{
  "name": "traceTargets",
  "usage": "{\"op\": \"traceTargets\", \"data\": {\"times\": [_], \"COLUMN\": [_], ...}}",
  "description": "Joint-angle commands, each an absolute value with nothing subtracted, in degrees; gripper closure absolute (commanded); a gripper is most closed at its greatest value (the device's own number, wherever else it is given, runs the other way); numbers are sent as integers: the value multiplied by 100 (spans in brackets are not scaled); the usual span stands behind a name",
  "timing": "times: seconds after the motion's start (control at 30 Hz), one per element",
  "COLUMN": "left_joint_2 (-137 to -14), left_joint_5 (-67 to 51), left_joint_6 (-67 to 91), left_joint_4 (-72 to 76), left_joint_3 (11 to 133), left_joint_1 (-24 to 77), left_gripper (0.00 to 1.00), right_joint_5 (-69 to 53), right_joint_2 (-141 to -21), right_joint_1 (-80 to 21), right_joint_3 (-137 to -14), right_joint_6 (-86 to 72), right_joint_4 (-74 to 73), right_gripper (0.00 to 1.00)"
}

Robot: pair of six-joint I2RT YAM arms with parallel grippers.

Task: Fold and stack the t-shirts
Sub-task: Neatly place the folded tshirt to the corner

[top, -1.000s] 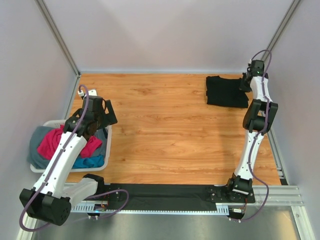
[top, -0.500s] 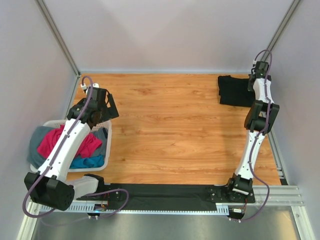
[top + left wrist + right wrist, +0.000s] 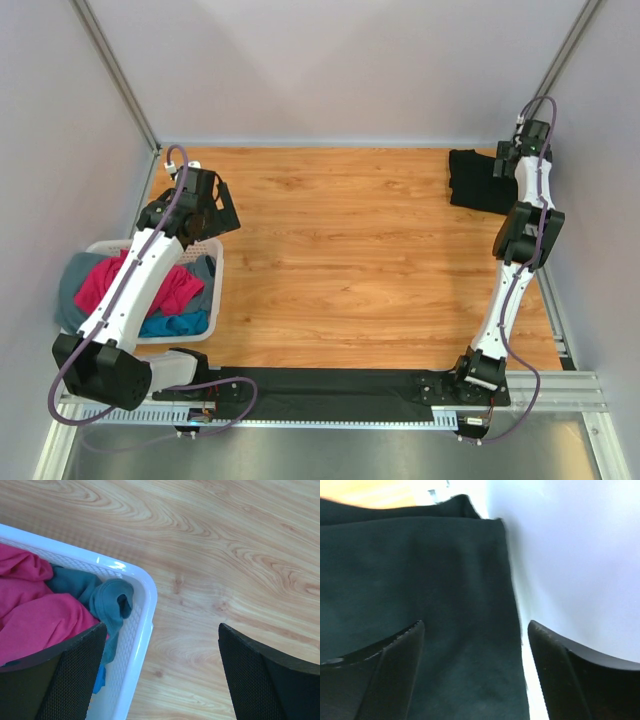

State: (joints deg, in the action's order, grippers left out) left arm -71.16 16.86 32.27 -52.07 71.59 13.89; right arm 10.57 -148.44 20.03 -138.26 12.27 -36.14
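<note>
From where I stand, the one wooden table (image 3: 340, 260) carries one white basket (image 3: 146, 600) at its left edge with three bundled t-shirts inside, one pink t-shirt (image 3: 100, 285), one grey t-shirt (image 3: 70, 285) and one blue t-shirt (image 3: 180, 323), plus one folded black t-shirt (image 3: 472, 180) in the far right corner, while the left gripper (image 3: 161, 645) hangs spread wide over the basket's corner and the right gripper (image 3: 475, 630) is spread wide over the black t-shirt.

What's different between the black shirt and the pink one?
The black t-shirt is folded into a flat rectangle; the pink t-shirt is crumpled. The black t-shirt lies on the table at its far right corner; the pink t-shirt sits in the white basket on the left, with a blue shirt. Both are plain cloth.
</note>
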Motion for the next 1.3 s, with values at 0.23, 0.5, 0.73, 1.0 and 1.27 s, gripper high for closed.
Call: {"op": "traceTargets", "data": {"times": [0.23,0.5,0.73,1.0,1.27], "left_joint_2": [-6601,-5916,-5739,-6055,-6697], "left_joint_5": [1538,1837,1968,2118,1995], "left_joint_6": [3111,3050,3120,2892,2813], "left_joint_4": [-4984,-4878,-4711,-4570,-4772], "left_joint_3": [7102,6680,6548,6662,7049], "left_joint_1": [1397,1397,1397,1397,1397], "left_gripper": [2,1,1,0,1], "right_joint_5": [-861,-930,-1415,-1354,-1521], "right_joint_2": [-12667,-13376,-14554,-14949,-15144], "right_joint_1": [1575,1222,1222,1213,1073], "right_joint_3": [-12854,-12998,-13772,-13684,-13650], "right_joint_6": [229,-745,-1791,-2214,-2268], "right_joint_4": [-2885,-2145,-1653,-879,-905], "right_gripper": [5,24,90,84,75]}}
